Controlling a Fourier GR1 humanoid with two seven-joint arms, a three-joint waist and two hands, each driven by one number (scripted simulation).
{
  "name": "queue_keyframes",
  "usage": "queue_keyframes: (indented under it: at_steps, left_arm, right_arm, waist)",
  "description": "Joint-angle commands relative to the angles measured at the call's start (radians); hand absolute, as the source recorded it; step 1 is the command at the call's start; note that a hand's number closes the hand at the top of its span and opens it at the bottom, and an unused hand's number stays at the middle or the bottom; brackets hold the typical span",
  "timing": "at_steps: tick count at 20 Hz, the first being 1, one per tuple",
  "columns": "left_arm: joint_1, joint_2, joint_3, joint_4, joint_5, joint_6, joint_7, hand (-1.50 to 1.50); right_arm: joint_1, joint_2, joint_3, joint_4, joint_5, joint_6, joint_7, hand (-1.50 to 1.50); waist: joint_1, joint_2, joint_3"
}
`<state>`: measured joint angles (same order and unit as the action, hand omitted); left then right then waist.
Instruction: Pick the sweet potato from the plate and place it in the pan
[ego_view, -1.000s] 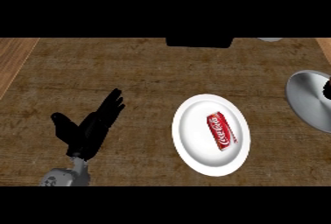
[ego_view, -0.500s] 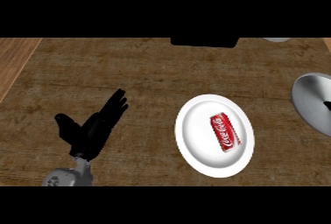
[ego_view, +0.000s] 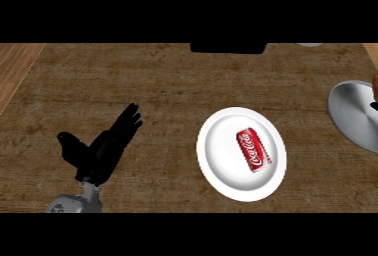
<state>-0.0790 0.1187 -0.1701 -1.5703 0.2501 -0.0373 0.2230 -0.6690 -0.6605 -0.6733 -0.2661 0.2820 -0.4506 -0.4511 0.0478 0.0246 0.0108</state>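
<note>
A white plate (ego_view: 221, 170) lies right of centre on the wooden counter. On it lies a red cola can (ego_view: 253, 150) on its side; no sweet potato shows on the plate. A grey pan (ego_view: 353, 119) is cut off by the right edge. A small reddish-brown bit (ego_view: 375, 82) and a small dark shape (ego_view: 374, 106) show at that edge over the pan; I cannot tell what the reddish-brown bit is. My left hand (ego_view: 103, 150) rests open at lower left, fingers straight and up, well left of the plate and holding nothing. My right hand is out of sight but for the dark shape over the pan.
A black object (ego_view: 229, 48) sits at the counter's far edge, top centre. A pale round thing (ego_view: 310, 45) peeks in at top right. A lighter wood strip (ego_view: 15, 65) runs along the left side.
The view has wobbled slightly sideways, and the pan's outline at the right edge has shifted a little. Left hand, plate and can keep their places.
</note>
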Motion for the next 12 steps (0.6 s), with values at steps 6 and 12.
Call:
queue_keyframes:
  at_steps: [6, 12]
  left_arm:
    - [-0.003, -0.003, 0.011, 0.004, -0.005, 0.011, 0.009, 0.0]
    - [0.01, -0.011, 0.022, 0.032, -0.012, 0.006, -0.029, 0.0]
  right_arm:
    - [0.139, -0.112, -0.108, 0.07, -0.133, 0.426, -0.139, -1.5]
    - [0.232, -0.135, -0.118, 0.092, -0.157, 0.601, -0.24, -1.5]
  waist:
    - [-0.026, -0.007, -0.003]
    - [-0.025, -0.01, -0.004]
